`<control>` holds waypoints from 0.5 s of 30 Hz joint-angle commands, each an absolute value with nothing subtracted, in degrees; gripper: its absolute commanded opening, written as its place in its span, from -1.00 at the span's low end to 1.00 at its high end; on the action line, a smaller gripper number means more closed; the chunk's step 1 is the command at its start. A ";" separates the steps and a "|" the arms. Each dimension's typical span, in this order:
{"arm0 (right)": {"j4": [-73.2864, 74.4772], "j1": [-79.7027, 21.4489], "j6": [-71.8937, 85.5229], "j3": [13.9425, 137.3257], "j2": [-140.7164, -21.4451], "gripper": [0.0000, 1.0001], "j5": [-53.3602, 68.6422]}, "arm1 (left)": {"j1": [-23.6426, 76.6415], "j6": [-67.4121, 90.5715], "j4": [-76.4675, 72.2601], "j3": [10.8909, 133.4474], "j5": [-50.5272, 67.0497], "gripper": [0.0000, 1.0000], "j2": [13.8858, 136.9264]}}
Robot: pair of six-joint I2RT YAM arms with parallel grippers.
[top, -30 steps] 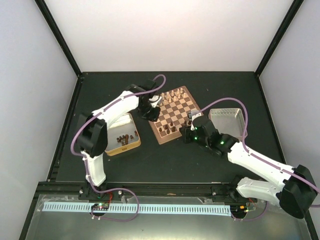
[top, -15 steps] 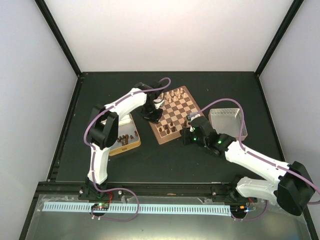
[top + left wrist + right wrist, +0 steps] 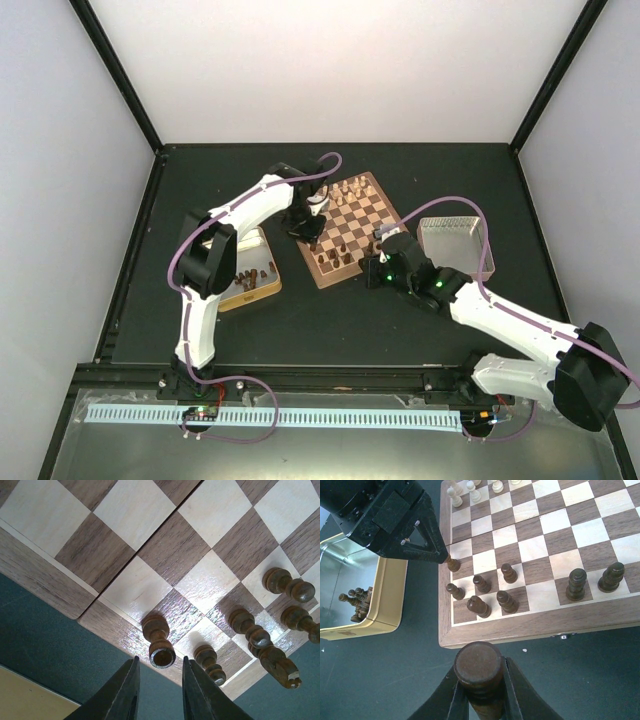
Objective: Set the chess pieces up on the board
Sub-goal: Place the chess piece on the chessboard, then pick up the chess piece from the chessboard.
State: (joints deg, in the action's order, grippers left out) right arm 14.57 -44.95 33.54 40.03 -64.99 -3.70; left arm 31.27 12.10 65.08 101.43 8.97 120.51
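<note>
The board lies in mid-table, with several dark-brown chess pieces on its near rows. My left gripper hangs over the board's left edge. In the left wrist view it is open, its fingertips either side of the top of a dark rook that stands on an edge square of the board. My right gripper is shut on a dark round-topped piece and holds it over the mat just in front of the board's near rim. It also shows in the top view.
A yellow tin left of the board holds several loose dark pieces. A silver tin stands right of the board. Pale chessmen line the board's far rows. My left gripper's black body shows over the board's left corner.
My left arm has straightened and its gripper has settled at the board's left edge by the rook. My right gripper has barely moved, still holding its piece.
</note>
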 commanded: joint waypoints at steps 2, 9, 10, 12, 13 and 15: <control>13.92 -44.80 33.63 40.02 -64.98 -0.98 -4.00 | 31.63 12.36 63.87 101.75 9.53 -0.44 119.34; 13.93 -44.78 33.92 39.51 -64.38 -0.98 -4.91 | 31.62 13.51 61.87 99.47 9.30 -0.33 119.71; 13.94 -44.81 33.93 39.47 -64.35 -0.98 -4.92 | 31.60 13.62 61.61 99.31 9.24 -0.34 119.73; 13.98 -44.80 33.93 39.38 -64.29 -0.98 -4.93 | 31.61 13.79 61.02 99.11 9.27 -0.41 119.76; 13.98 -44.78 33.93 39.38 -64.24 -0.98 -5.06 | 31.64 13.85 60.63 98.98 9.31 -0.43 119.78; 13.95 -44.76 33.84 39.38 -64.08 -0.98 -5.14 | 31.64 13.97 60.16 98.97 9.11 -0.48 119.96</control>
State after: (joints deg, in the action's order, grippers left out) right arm 14.59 -44.97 33.56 40.01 -64.99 -3.97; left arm 31.27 13.10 62.30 98.85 9.13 120.51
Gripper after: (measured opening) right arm 0.131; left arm 0.278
